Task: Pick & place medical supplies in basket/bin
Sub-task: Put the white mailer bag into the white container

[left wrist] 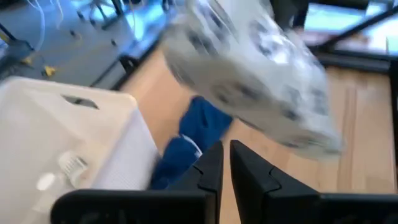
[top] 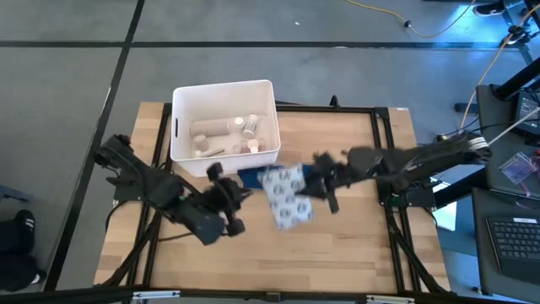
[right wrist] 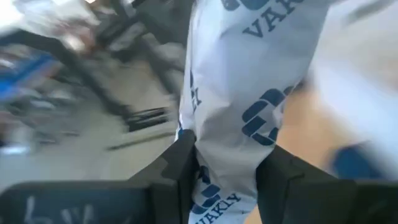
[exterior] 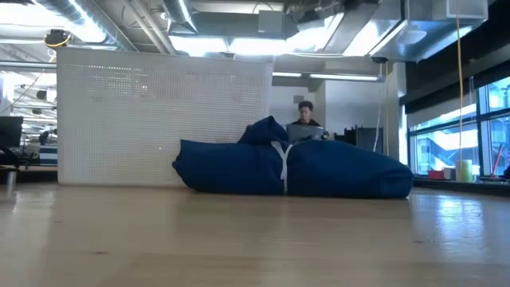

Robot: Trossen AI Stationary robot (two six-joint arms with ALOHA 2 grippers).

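A white pouch printed with blue logos (top: 285, 196) hangs in the air beside the tub, held by my right gripper (top: 308, 181); it fills the right wrist view (right wrist: 249, 93) and is blurred in the left wrist view (left wrist: 249, 68). The white tub (top: 179, 127) stands at the table's far side with vials and gauze rolls (top: 226, 135) lying in it. My left gripper (top: 229, 191) is shut on nothing, hovering near the tub's near right corner, just left of the pouch (left wrist: 225, 163). The dark blue cloth (top: 253, 177) lies under the pouch. My right gripper pinches the pouch between its two fingers (right wrist: 183, 163) at one end of it (right wrist: 227, 180), coming level from the table's right. The fingers lie across the pouch's width. The pouch is lifted clear and stretches away from the fingers toward the left arm.
The blue cloth bundle (exterior: 291, 167) rests on the table beside the tub's perforated wall (exterior: 159, 112). Bare wood spreads across the table's near half (top: 278, 253). A person sits in the room beyond the table (exterior: 305, 119). Black frame rails run along the table's edges (top: 384, 160).
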